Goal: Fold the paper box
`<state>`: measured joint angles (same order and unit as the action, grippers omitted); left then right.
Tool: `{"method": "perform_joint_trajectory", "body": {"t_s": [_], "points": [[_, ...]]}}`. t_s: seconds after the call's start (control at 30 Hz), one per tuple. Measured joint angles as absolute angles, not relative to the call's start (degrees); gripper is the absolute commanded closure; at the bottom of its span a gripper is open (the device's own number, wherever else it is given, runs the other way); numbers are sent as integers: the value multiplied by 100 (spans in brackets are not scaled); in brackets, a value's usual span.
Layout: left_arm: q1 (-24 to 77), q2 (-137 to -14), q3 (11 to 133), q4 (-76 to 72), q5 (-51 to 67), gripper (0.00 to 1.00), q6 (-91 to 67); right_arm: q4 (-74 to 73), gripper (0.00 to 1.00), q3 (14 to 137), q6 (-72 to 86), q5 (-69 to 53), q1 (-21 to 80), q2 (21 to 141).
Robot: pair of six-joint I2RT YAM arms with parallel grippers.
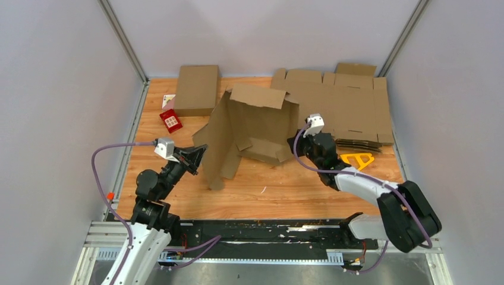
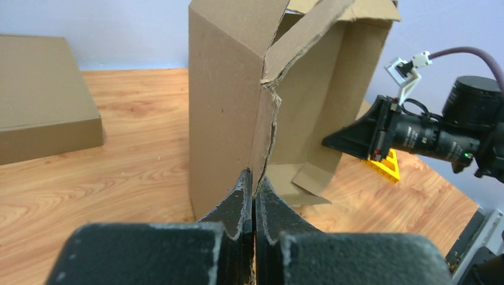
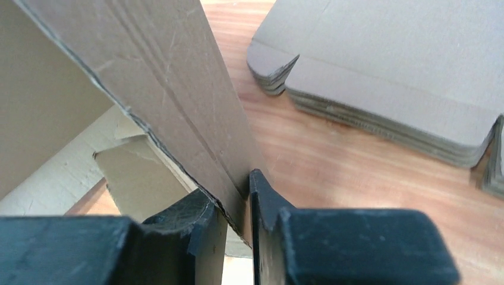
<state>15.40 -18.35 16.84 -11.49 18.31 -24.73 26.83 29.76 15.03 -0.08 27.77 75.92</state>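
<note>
The paper box [image 1: 255, 124] stands half-formed in the middle of the table, its walls raised and its flaps loose. My left gripper [image 1: 201, 154] is at the box's left flap. In the left wrist view the left gripper [image 2: 254, 178] is shut, with the ragged cardboard edge [image 2: 270, 119] pinched at its tips. My right gripper [image 1: 297, 142] is at the box's right wall. In the right wrist view that wall [image 3: 166, 89] runs down between the fingers of the right gripper [image 3: 238, 196], which press it from both sides.
A thick pile of flat brown blanks [image 1: 350, 104] lies at the back right. A closed cardboard box [image 1: 197, 89] sits at the back left, with a small red card [image 1: 171, 120] beside it. A yellow triangle [image 1: 356, 159] and dark strips [image 1: 356, 144] lie right of my right gripper.
</note>
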Motion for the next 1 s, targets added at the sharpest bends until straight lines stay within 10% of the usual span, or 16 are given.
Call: {"method": "perform_joint_trajectory", "body": {"t_s": [1.0], "points": [[1540,-1000,1039,-1227,2040,100,-2349,2683,73,2145,1691,703,3299,7205]]}}
